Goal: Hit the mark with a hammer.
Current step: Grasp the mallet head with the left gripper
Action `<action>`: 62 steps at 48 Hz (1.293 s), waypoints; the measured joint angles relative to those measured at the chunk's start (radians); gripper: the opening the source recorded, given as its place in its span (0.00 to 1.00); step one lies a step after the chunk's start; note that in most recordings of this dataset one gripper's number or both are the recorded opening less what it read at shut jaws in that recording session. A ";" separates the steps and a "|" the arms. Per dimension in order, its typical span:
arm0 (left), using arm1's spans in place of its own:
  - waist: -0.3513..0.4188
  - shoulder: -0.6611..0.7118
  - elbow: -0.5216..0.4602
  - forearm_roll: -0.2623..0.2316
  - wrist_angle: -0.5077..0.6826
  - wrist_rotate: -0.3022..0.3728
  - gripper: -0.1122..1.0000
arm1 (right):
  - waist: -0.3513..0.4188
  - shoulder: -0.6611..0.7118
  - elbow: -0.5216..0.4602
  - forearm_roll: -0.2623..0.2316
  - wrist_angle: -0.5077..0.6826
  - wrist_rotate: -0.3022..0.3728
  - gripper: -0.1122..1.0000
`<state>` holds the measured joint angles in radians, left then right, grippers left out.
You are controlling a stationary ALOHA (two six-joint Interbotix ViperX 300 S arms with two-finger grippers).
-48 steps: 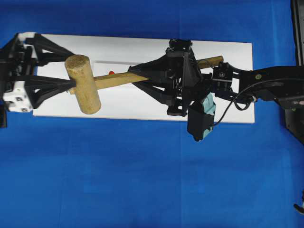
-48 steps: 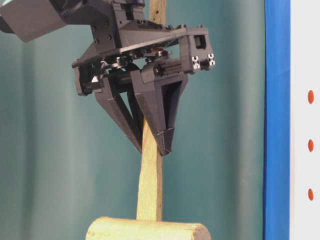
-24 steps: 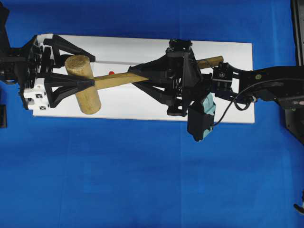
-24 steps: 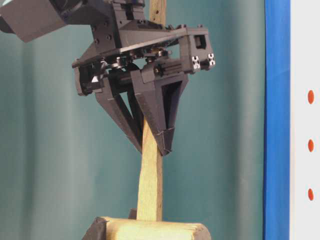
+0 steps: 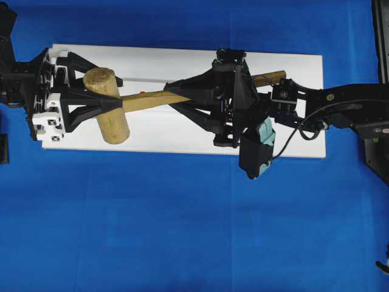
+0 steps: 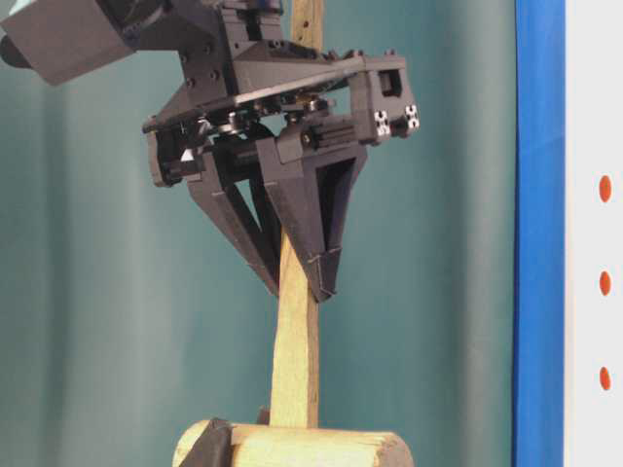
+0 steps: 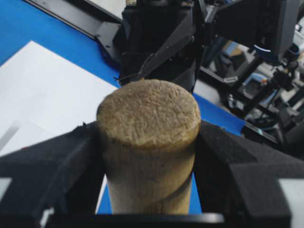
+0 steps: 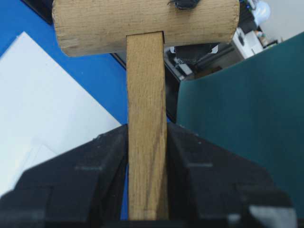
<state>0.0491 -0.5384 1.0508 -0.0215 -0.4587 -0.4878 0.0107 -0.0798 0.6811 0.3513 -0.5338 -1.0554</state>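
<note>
1. Mallet [image 5: 130, 102] is found held off the white board [image 5: 292, 67], its slim handle clamped between the closed jaws of the right gripper [image 5: 173, 96], as is confirmed in the right wrist view, where both pads are pressed flat against the handle's sides
2. The thick cylindrical head [image 7: 148, 142] is seen between the two fingers of the left gripper [image 5: 112, 96]; in the left wrist view both black pads are shown right against its sides, so the jaws are taken as closed on the head at about half their spread
3. One mallet, two grippers and one white board are counted on the blue cloth [image 5: 182, 231]; three orange dots [image 6: 604, 282] are counted in a column in the table-level view, and one orange mark [image 5: 143, 93] is partly seen beside the handle from overhead
4. Compared with a second ago, the left gripper is found advanced around the head and narrowed from wide open onto it; the right gripper's clamp on the handle is unchanged, and the mallet is barely shifted
</note>
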 measured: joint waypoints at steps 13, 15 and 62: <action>0.000 0.002 0.000 0.000 0.015 0.005 0.51 | -0.012 -0.002 -0.005 0.005 0.046 0.003 0.19; 0.002 0.002 0.000 0.000 0.017 0.005 0.51 | -0.014 -0.002 -0.006 0.006 0.052 0.003 0.19; 0.011 0.002 0.000 0.003 0.083 0.388 0.51 | 0.009 -0.072 -0.014 0.250 0.275 0.071 0.93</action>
<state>0.0598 -0.5369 1.0508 -0.0184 -0.3758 -0.0997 0.0199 -0.1519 0.6673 0.6013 -0.2592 -0.9848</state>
